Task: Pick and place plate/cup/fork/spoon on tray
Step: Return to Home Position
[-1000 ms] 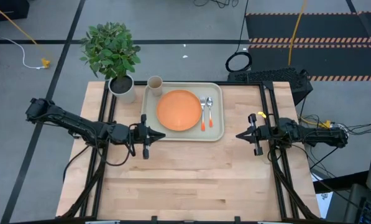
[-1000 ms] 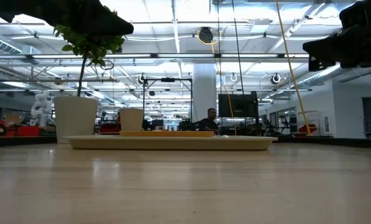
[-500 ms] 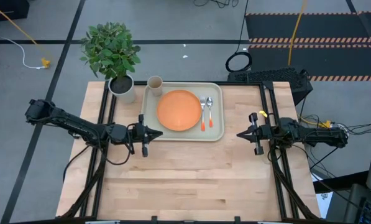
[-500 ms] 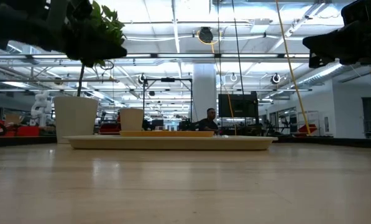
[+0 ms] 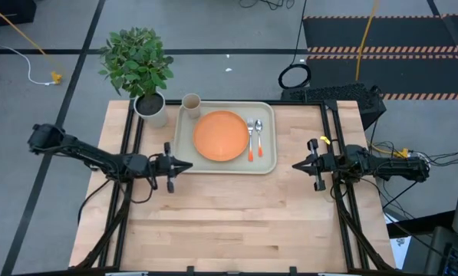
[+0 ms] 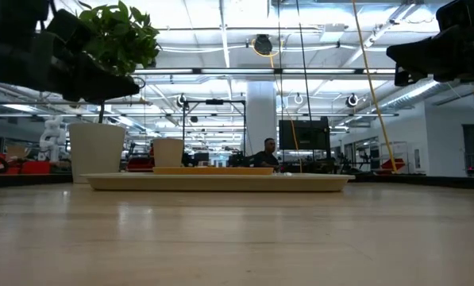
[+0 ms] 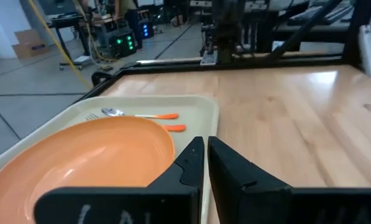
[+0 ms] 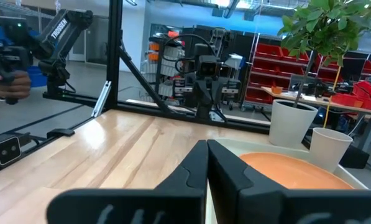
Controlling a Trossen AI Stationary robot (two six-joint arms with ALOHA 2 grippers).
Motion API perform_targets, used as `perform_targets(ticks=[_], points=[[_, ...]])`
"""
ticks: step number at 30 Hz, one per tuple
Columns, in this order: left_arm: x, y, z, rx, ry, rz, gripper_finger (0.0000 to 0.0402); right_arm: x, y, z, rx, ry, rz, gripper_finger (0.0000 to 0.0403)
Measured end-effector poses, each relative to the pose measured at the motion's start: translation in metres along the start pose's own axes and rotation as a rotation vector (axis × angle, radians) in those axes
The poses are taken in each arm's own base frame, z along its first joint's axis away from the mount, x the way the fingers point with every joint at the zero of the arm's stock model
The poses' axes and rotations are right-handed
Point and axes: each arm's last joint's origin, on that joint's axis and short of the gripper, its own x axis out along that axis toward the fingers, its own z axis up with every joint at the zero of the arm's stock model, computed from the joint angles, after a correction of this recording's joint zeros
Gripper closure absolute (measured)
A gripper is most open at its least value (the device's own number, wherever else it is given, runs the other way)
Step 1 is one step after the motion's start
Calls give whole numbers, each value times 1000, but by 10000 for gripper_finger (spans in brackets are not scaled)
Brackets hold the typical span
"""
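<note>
Plate (image 5: 220, 136), cup (image 5: 191, 102), fork (image 5: 251, 138), spoon (image 5: 258, 136) on tray (image 5: 268, 164).

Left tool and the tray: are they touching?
Apart. The high view shows the left tool reaching over the tray's near left corner, and the low view shows it raised clear of the tray.

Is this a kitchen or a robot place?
It looks like a robot lab or workshop, not a kitchen. Behind the wooden table is a big hall with ceiling lights and metal frames. Red storage bins fill shelves, and another robot arm stands beyond the table.
</note>
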Motion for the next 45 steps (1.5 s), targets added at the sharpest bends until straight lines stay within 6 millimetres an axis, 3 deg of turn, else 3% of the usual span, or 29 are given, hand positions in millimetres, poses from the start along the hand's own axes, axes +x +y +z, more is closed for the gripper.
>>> perform_targets(ticks=[6, 19, 37, 45], points=[[-17, 4, -3, -23, -75, -53, 376, 0, 0, 0, 0, -1, -1, 403], [-37, 12, 16, -9, -243, -66, 376, 0, 0, 0, 0, -2, -2, 403], [-67, 22, 17, -22, -315, -57, 376, 0, 0, 0, 0, -2, -1, 403], [-65, 26, 11, -11, -249, -23, 376, 0, 0, 0, 0, -3, 1, 403]])
